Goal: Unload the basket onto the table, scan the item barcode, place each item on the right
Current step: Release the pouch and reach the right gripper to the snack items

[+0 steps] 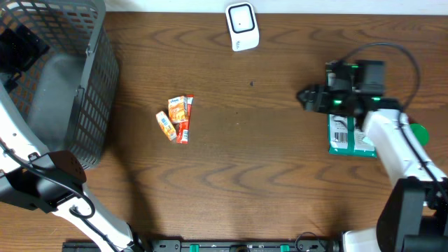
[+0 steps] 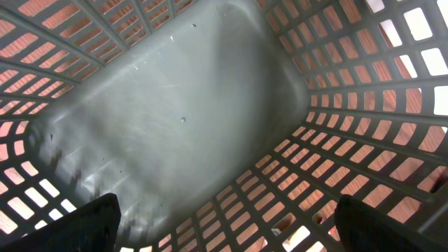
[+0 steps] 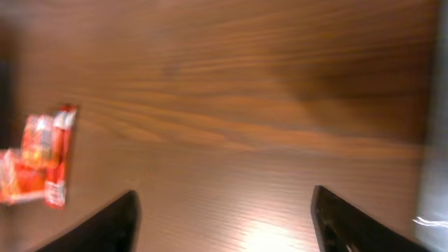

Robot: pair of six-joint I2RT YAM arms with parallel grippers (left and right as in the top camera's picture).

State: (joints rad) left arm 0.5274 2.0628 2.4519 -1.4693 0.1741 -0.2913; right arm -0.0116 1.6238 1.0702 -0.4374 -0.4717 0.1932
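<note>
Fingertips [image 2: 94, 224] first: two dark pads sit in the bottom corners of the left wrist view, and the left gripper [image 2: 227, 210] is spread wide, gripping nothing. It hangs down inside the basket [image 2: 350, 105]. Past the fingers there's the grey basket floor, and lattice walls with wood showing through the holes.

Over to the right wrist view, and it's blurry. The right gripper [image 3: 224, 192] has its jaws parted too, with only bare brown table [image 3: 231, 105] between them. Farther out, at the left edge, the orange and red snack sachets [image 3: 42, 157] lie flat on the wood.

From overhead, the right arm comes in from the lower right. Its wrist glows green over the right side of the table, fingers aimed left. Right below that wrist lies the green packet [image 1: 343, 136], flat on the table and partly covered by the white arm link. Its white barcode panel faces up, showing just left of the arm. The open fingers sit past the packet's upper left corner and hold nothing.

Mid-table, the sachets rest well apart from the packet, between it and the basket in the upper left corner. Farthest back, at the top edge, stands the white scanner [image 1: 242, 26], well clear of the packet.
</note>
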